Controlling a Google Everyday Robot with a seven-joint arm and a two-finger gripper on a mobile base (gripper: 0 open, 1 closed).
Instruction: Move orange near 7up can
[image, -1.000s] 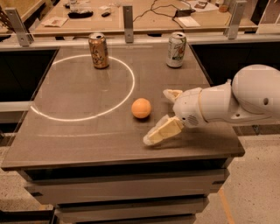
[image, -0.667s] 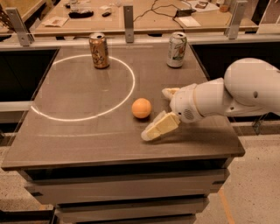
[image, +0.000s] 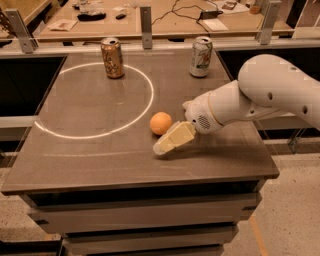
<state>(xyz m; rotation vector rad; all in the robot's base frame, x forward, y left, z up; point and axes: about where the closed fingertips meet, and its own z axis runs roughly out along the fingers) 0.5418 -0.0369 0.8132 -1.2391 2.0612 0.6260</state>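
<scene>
Evidently the tool has slid left and slightly toward the rear of the counter since a second ago; its long cream finger now lies just beside the orange, on the fruit's right and front. Whether finger and fruit touch cannot be told. The tool's fingers are spread wide and hold nothing; the second finger shows only as a short pale nub at the far side of the wrist. The big white arm shell sits higher and further left than before. The orange has not shifted: it rests on the counter right of centre, just outside the white ring marked on the surface. The 7up can stands upright at the rear right, well apart from the orange, unmoved; its pale label carries green lettering and a small red mark, though only a slanted "7" shape can be half made out. A golden-brown can stands upright at the rear, on the far arc of the ring; its label is unreadable. Behind, a wooden bench holds papers and cables.
</scene>
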